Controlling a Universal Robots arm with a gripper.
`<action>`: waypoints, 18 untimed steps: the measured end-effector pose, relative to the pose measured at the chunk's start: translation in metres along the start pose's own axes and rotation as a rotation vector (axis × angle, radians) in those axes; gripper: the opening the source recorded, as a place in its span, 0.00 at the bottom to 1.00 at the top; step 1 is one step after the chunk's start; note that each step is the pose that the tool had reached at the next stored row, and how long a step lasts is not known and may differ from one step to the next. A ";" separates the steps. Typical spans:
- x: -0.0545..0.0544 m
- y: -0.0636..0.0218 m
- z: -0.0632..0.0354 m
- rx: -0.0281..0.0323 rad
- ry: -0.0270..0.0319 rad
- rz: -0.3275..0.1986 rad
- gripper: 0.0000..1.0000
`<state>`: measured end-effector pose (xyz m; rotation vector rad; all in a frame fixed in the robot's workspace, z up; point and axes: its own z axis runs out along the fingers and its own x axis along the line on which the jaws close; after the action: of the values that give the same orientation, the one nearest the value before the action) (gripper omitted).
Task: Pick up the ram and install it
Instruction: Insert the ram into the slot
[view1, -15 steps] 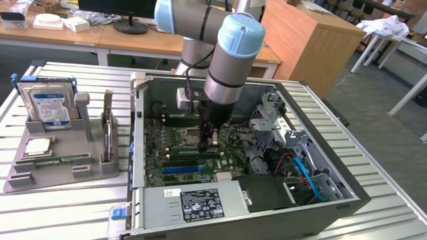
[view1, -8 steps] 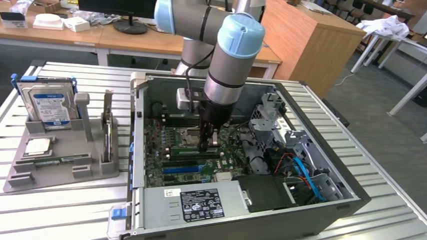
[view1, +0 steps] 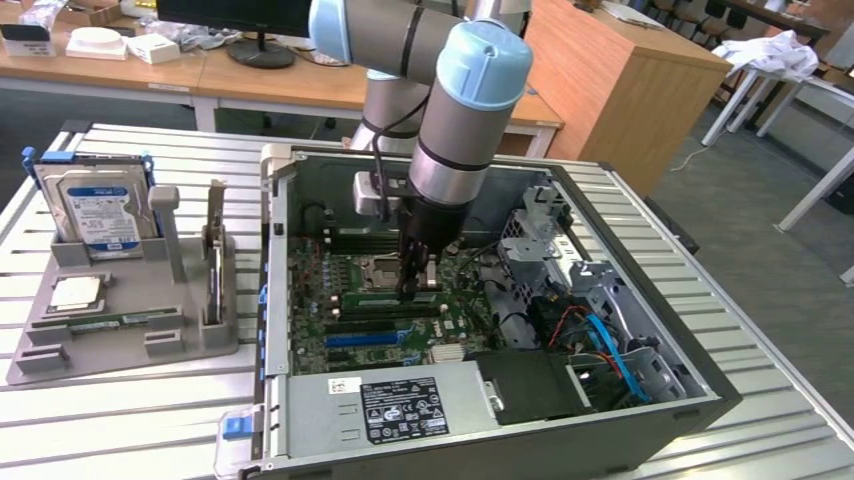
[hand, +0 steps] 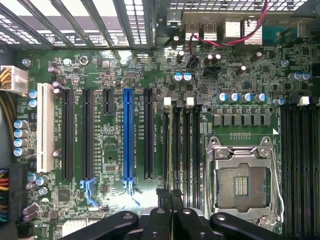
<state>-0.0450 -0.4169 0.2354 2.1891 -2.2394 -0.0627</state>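
Note:
My gripper (view1: 422, 285) reaches down into the open PC case (view1: 694, 385), onto the motherboard just beside the empty CPU socket (view1: 379, 268). The ram (view1: 378, 298), a thin green stick, lies along the memory slots right at the fingertips, and the fingers stand shut on its end. In the wrist view the gripper (hand: 170, 196) is closed to a narrow line over the row of memory slots (hand: 181, 150), next to the CPU socket (hand: 242, 182). How deep the ram sits in its slot is hidden by the fingers.
A grey holder (view1: 120, 350) at the exterior view's left carries an upright hard drive (view1: 96, 215), a small square chip (view1: 75, 293) and another green strip (view1: 118, 322). Cables and the drive cage (view1: 574, 270) crowd the case's right side. The power supply (view1: 387, 405) sits at the front.

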 end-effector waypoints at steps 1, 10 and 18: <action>0.000 0.0000 0.0000 -0.0001 0.0001 -0.004 0.12; 0.002 -0.0013 0.0008 -0.0007 0.0005 -0.005 0.12; 0.002 -0.0020 0.0016 -0.0011 0.0003 -0.005 0.12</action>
<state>-0.0431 -0.4191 0.2337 2.1944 -2.2330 -0.0636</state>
